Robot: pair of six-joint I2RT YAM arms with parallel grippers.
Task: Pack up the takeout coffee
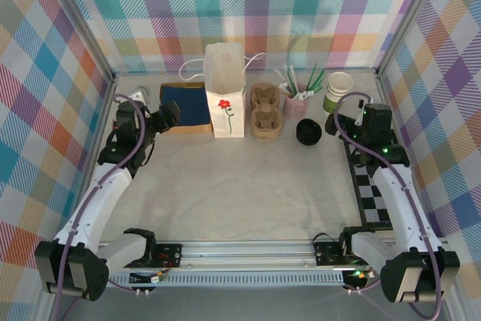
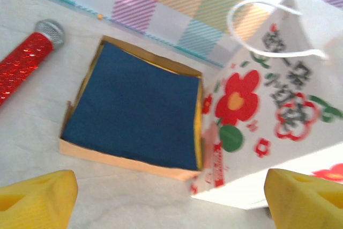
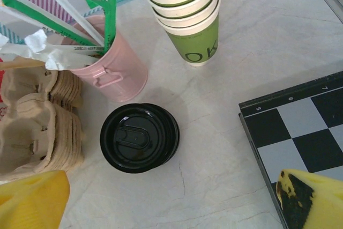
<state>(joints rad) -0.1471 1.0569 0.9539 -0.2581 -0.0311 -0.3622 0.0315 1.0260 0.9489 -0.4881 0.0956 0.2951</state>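
Pre-grasp: my right gripper (image 3: 171,201) is wide open and empty near the takeout coffee (image 3: 139,138). Next, I straddle the cup and close. Left gripper (image 2: 171,197) is open and empty.

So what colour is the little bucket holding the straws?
The bucket is pale pink; the right wrist view shows it best.

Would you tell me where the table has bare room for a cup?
Bare: the table middle, bordered by the paper bag in back, the checkerboard at right and the rail in front. Crowded: the back row, where pulp carriers, pink pail, cup stack and black lid sit close together.
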